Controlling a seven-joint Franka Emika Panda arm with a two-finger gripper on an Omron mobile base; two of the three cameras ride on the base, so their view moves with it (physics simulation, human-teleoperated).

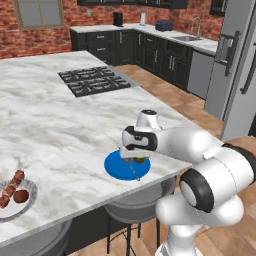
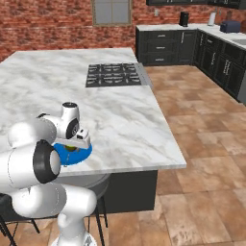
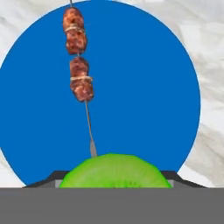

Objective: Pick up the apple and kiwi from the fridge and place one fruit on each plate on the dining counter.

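Kiwi (image 3: 114,171) clamped between the jaws

White arm low at left, end effector (image 2: 72,144) hanging just over blue plate (image 2: 79,154) near front edge of marble desk (image 2: 120,120). Small green kiwi (image 2: 71,147) tucked right under end effector, above plate; clamped or just touching, can't tell from here. Plate half hidden behind arm. Black cooktop grates (image 2: 115,75) further back on desk, well apart from plate. Grey stool seat (image 2: 93,181) under desk edge. Black cabinets (image 2: 166,45) along brick wall, tile floor (image 2: 202,158) right.
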